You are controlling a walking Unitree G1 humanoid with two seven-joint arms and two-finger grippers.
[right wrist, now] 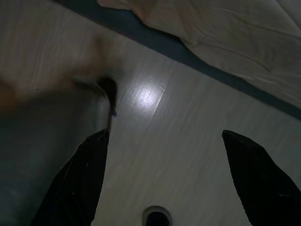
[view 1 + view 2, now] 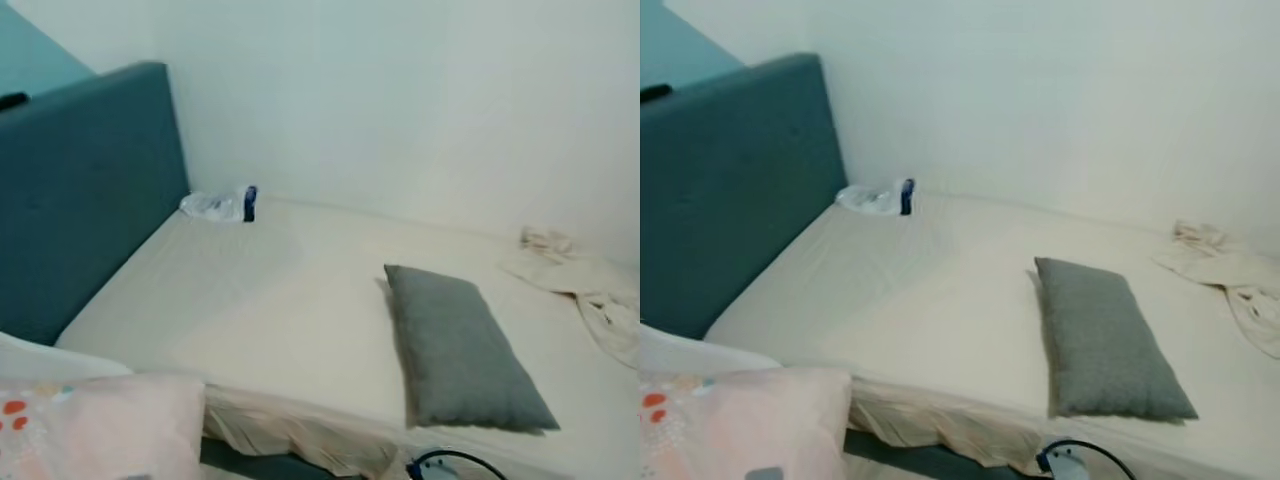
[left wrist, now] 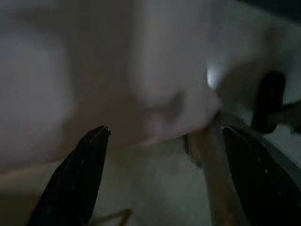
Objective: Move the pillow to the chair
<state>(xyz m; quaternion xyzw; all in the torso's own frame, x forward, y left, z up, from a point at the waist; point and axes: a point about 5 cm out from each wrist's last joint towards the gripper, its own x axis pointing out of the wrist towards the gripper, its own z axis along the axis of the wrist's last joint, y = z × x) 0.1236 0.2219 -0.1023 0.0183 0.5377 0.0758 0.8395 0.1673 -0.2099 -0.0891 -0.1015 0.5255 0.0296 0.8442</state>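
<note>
Cream bed [image 2: 250, 300] bears grey pillow [image 2: 455, 345]; right gripper [image 1: 164, 141] overlooks floor [image 1: 178, 122].

Two head cameras look forward and down across a bed [image 2: 270, 300] from near its side edge, facing a white wall [image 2: 420, 100]. Both share almost the same scene: the blue headboard [image 2: 90, 190] on the left and a grey pillow [image 2: 455, 350] on the right, shifted slightly between views. The left wrist camera looks along the left claw [image 3: 164, 179], close to dim, blurred pale shapes. The right wrist camera looks down along the right claw [image 1: 164, 179] at the floor [image 1: 178, 141] beside the bed's hanging sheet [image 1: 225, 33].
</note>
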